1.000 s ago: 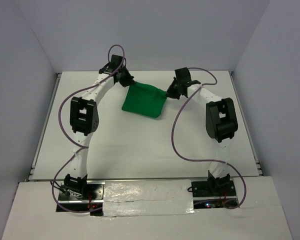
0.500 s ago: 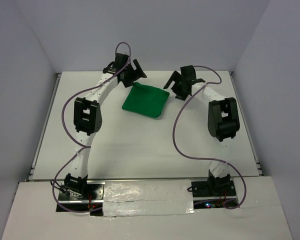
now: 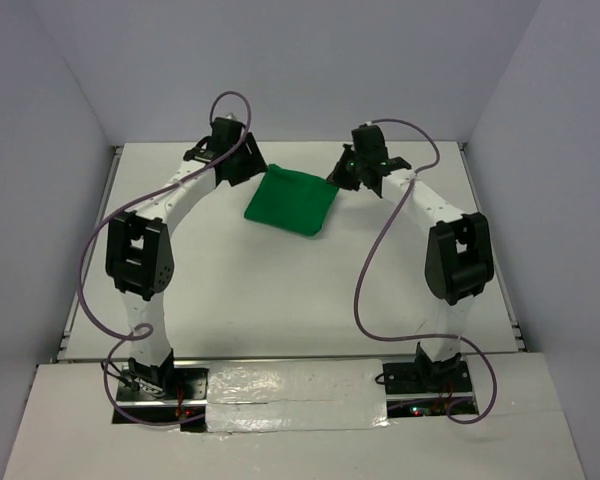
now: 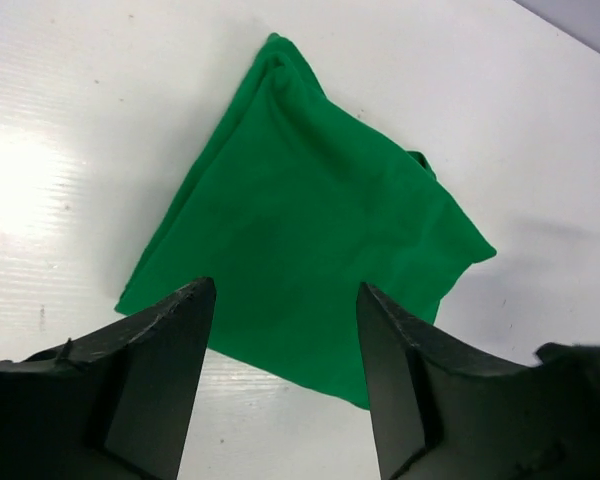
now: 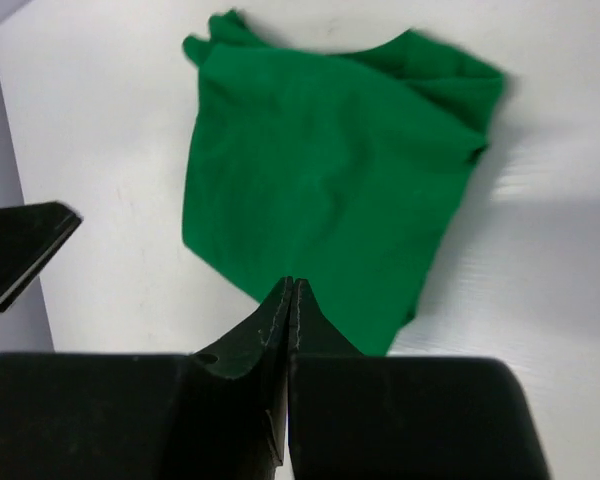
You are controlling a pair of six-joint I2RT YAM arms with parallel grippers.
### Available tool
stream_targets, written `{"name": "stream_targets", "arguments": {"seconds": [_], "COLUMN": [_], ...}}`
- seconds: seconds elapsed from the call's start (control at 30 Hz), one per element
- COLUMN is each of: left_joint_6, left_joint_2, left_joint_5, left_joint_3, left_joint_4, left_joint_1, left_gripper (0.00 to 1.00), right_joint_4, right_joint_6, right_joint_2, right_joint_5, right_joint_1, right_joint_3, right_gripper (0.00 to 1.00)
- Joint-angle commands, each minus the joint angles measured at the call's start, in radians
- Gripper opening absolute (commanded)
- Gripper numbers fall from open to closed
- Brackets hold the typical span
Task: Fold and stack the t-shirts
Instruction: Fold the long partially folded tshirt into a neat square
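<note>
The folded green t-shirt [image 3: 290,200] is lying far-centre on the table [image 3: 280,300] — light, limp, likely sagging unless pinched at a corner — while the left gripper [image 4: 285,290] is gaping wide and the right gripper [image 5: 288,285] is pressing its jaws together, empty.

**What I cannot make out**

My left hand [image 4: 280,288] runs off the bottom edge of its wrist view. Only its two spread fingers show, and each covers a stretch of the t-shirt [image 4: 310,240] along its nearest edge. A dark shape [image 4: 590,365] in the lower right corner is cut off, and I cannot tell what it is.

My right hand [image 5: 290,285], fingers pressed together, hides the cloth's near corner in its own view. There the shirt's right side is smeared with blur. Another dark part [image 5: 15,245] is cut by the left edge.

From above, both hands are too small to read.
</note>
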Motion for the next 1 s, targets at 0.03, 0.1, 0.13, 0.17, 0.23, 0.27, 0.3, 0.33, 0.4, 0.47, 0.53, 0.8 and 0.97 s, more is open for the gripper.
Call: {"name": "stream_targets", "arguments": {"seconds": [0.03,0.1,0.13,0.17,0.23,0.27,0.3,0.33,0.4,0.47,0.53,0.8,0.97], "left_joint_6": [0.013,0.014,0.014,0.011,0.014,0.016,0.019,0.02,0.032,0.046,0.056,0.063,0.102], "left_joint_2": [0.037,0.055,0.066,0.072,0.076,0.071,0.054,0.042,0.014,-0.032,-0.096,-0.439,-0.639], "left_joint_5": [-0.01,-0.001,-0.001,0.001,0.005,0.008,0.01,0.01,0.005,-0.002,-0.013,-0.051,-0.137], "left_joint_3": [-0.014,-0.003,0.015,0.026,0.046,0.045,0.034,0.025,-0.012,-0.04,-0.093,-0.326,-0.408], "left_joint_4": [0.026,0.018,0.003,-0.008,-0.025,-0.037,-0.04,-0.042,-0.049,-0.06,-0.072,-0.043,-0.089], "left_joint_1": [-0.031,-0.042,-0.047,-0.047,-0.045,-0.047,-0.047,-0.048,-0.048,-0.048,-0.048,-0.05,-0.053], "left_gripper": [0.71,0.73,0.76,0.77,0.81,0.83,0.87,0.88,0.93,0.94,0.96,0.96,0.99], "right_joint_4": [-0.036,-0.062,-0.088,-0.105,-0.136,-0.148,-0.182,-0.2,-0.248,-0.268,-0.257,-0.206,-0.229], "right_joint_6": [0.008,0.011,0.021,0.025,0.042,0.054,0.071,0.079,0.082,0.07,0.033,-0.137,-0.176], "right_joint_2": [0.113,0.197,0.233,0.265,0.368,0.403,0.478,0.516,0.599,0.616,0.56,-0.016,-0.334], "right_joint_5": [-0.016,0.004,0.009,0.022,0.047,0.059,0.058,0.059,0.044,0.036,0.02,0.095,0.202], "right_joint_1": [0.03,0.03,0.03,0.029,0.029,0.029,0.024,0.026,0.027,0.03,0.032,0.03,0.029], "right_joint_3": [0.078,0.169,0.205,0.284,0.358,0.43,0.473,0.514,0.627,0.671,0.65,0.311,0.069], "right_gripper": [0.0,0.0,0.0,0.0,0.0,0.0,0.0,0.0,0.0,0.0,0.08,0.77,0.94]}}
